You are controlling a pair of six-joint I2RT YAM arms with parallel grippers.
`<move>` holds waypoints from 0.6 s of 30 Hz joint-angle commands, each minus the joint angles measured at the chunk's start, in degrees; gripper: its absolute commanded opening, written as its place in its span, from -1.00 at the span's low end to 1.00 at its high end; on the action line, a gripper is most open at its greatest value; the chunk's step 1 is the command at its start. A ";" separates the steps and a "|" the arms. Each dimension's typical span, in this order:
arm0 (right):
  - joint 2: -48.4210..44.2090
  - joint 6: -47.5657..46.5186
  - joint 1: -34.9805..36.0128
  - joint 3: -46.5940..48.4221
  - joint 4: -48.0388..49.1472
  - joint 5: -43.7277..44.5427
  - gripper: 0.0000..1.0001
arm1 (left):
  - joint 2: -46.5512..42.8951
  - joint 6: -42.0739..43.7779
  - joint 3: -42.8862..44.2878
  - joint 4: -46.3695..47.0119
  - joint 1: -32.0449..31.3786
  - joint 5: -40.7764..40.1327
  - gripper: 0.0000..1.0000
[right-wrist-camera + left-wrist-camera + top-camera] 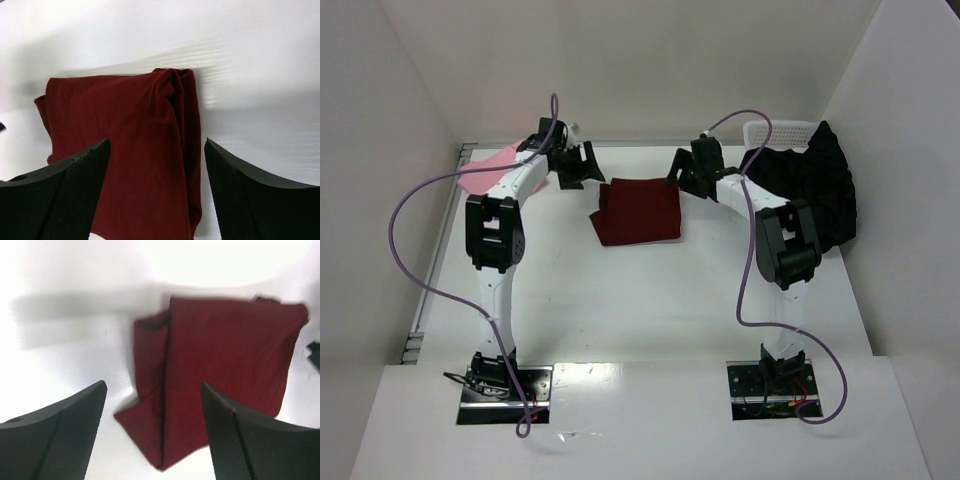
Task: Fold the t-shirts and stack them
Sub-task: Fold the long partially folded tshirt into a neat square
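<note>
A dark maroon t-shirt [638,212] lies folded into a rough rectangle on the white table, at mid-back. My left gripper [582,165] hovers just off its back left corner, jaws open and empty. The left wrist view shows the maroon t-shirt [220,365] with a loose folded flap beneath the left gripper [154,386]. My right gripper [678,172] is open at the back right corner, holding nothing. Below the right gripper [157,142], the maroon t-shirt [125,125] shows its bunched right edge. A pink t-shirt [485,168] lies at the back left. A black t-shirt [815,185] is heaped at the right.
A white mesh basket [775,131] stands at the back right, partly under the black heap. White walls enclose the table on the left, back and right. Purple cables loop from both arms.
</note>
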 commanded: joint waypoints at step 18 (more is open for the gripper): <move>-3.37 -2.72 -0.34 -7.21 3.98 -3.13 -0.32 | -11.37 -5.45 -32.47 20.07 -3.06 7.88 0.85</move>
